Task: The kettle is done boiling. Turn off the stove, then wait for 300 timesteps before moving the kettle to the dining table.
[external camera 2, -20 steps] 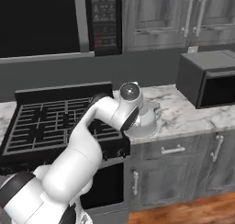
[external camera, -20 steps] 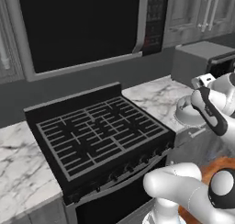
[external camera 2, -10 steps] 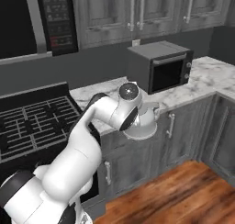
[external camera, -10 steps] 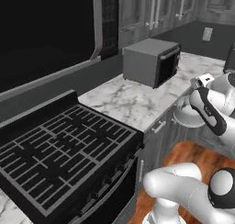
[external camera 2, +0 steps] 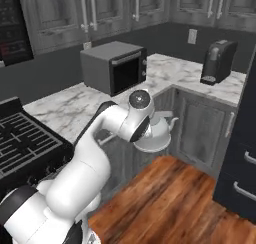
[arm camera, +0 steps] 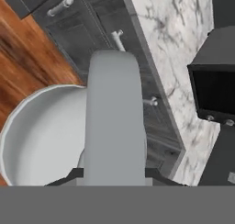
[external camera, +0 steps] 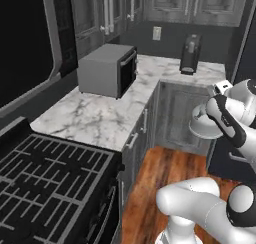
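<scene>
The light-grey kettle (external camera: 202,128) (external camera 2: 155,134) hangs in the air over the wooden floor, in front of the corner cabinets. My gripper (external camera: 220,90) (arm camera: 114,174) is shut on its slanted handle (arm camera: 114,117). In the hand view the kettle's round body (arm camera: 41,136) lies left of the handle. The black stove (external camera: 45,188) (external camera 2: 20,138) with grey grates sits at the left edge, well apart from the kettle. The dining table is out of view.
A boxy grey oven (external camera: 105,70) (external camera 2: 114,67) and a dark coffee machine (external camera: 190,54) (external camera 2: 216,62) stand on the L-shaped marble counter (external camera: 95,118) (external camera 2: 65,110). Dark cabinets run beneath. A dark fridge (external camera 2: 240,173) stands right. Wooden floor (external camera 2: 170,198) lies ahead.
The whole picture has swung to the right, so the camera has moved: the stove slid to the left edge and the corner counter came into view. The kettle stays in my shut gripper.
</scene>
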Controlling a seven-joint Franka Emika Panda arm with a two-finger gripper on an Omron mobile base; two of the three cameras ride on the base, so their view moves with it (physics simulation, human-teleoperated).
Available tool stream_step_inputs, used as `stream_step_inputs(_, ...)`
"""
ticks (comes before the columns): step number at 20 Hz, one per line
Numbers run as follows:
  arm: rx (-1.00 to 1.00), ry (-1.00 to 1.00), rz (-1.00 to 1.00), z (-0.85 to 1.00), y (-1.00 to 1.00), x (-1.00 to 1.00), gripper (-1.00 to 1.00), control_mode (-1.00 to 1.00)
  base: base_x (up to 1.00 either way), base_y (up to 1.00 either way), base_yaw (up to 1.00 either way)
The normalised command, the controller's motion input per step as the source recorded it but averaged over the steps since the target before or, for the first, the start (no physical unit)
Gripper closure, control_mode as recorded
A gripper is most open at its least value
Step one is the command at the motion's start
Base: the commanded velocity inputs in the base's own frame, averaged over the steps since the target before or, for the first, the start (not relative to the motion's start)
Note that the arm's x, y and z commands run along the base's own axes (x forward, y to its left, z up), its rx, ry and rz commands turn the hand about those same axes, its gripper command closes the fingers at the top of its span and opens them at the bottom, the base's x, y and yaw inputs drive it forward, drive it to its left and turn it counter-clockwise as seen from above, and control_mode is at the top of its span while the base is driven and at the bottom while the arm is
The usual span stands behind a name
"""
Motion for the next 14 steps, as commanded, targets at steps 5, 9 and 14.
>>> stream_step_inputs(5,0.0,0.0,0.0,0.0,0.0,0.0,1.0,1.0,-0.04,-0.05,-0.57)
stream_step_inputs(9,0.0,0.0,0.0,0.0,0.0,0.0,1.0,1.0,-0.06,-0.07,-0.57)
stream_step_inputs(14,0.0,0.0,0.0,0.0,0.0,0.0,1.0,1.0,-0.06,-0.07,-0.56)
